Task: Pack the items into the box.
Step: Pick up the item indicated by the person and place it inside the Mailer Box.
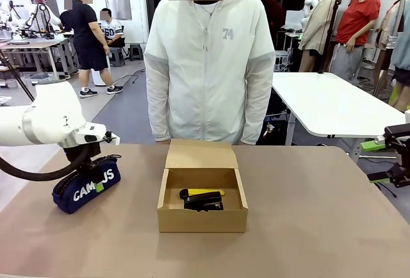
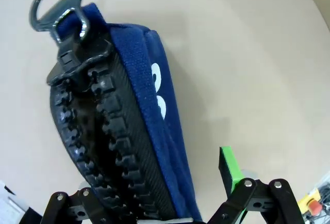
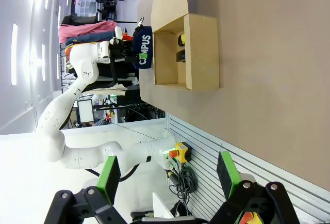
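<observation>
The navy pencil case (image 1: 82, 188) lettered "CAMPUS" lies at the table's left. My left gripper (image 1: 96, 170) is down over it, open. In the left wrist view the case (image 2: 129, 131) with its black zip sits between the jaws of the left gripper (image 2: 154, 175), and a gap shows beside the green pad (image 2: 229, 168). The brown box (image 1: 168, 207) stands mid-table with its flap up. Inside lie the yellow-and-black utility knife (image 1: 206, 193) and the small black stapler (image 1: 206, 204). My right gripper (image 1: 377, 161) hangs open at the far right edge, holding nothing. In the right wrist view the right gripper (image 3: 167, 172) is far from the box (image 3: 201, 53).
A person in a white hooded jacket (image 1: 208, 66) stands at the far side, right behind the box. A white table (image 1: 327, 102) stands behind on the right. Bare brown tabletop (image 1: 320, 227) stretches between the box and my right gripper.
</observation>
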You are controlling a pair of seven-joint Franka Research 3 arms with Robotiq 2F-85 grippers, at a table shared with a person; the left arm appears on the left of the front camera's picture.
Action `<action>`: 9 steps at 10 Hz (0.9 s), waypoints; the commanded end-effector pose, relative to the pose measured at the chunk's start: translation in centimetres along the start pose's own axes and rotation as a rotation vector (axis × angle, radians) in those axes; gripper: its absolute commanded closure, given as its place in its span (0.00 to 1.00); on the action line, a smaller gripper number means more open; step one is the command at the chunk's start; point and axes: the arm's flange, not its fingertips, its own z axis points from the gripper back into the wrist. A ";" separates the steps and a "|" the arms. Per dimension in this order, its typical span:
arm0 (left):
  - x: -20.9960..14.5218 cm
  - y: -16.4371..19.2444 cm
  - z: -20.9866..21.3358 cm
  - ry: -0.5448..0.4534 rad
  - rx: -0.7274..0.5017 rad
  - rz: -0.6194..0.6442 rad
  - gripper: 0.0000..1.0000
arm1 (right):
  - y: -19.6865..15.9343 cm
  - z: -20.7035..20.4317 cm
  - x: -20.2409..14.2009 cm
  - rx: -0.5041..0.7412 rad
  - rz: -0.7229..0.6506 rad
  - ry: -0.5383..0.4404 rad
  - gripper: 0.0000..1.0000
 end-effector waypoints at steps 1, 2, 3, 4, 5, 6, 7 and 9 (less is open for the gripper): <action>0.1 0.8 0.1 0.032 -0.029 -0.023 0.02 | 0.2 0.4 0.0 -0.004 0.000 0.010 0.00; 0.1 0.8 0.0 0.047 -0.018 -0.037 0.62 | 0.2 0.4 0.0 -0.004 0.000 0.010 0.00; 0.2 0.8 0.1 0.055 -0.006 -0.034 1.00 | 0.2 0.4 0.0 -0.004 0.000 0.010 0.00; 0.3 0.8 0.2 0.056 -0.004 -0.034 1.00 | 0.2 0.4 0.0 -0.004 0.000 0.010 0.00; 0.3 0.8 0.3 0.061 0.006 -0.033 1.00 | 0.2 0.4 0.0 -0.004 0.000 0.010 0.00; 0.4 0.9 0.4 0.063 0.013 -0.030 1.00 | 0.2 0.4 0.0 -0.004 0.000 0.010 0.00; 0.4 0.9 0.3 0.065 0.015 -0.029 1.00 | 0.2 0.4 0.0 -0.004 0.000 0.010 0.00; 0.4 0.9 0.4 0.067 0.021 -0.035 1.00 | 0.2 0.4 0.0 -0.004 0.000 0.010 0.00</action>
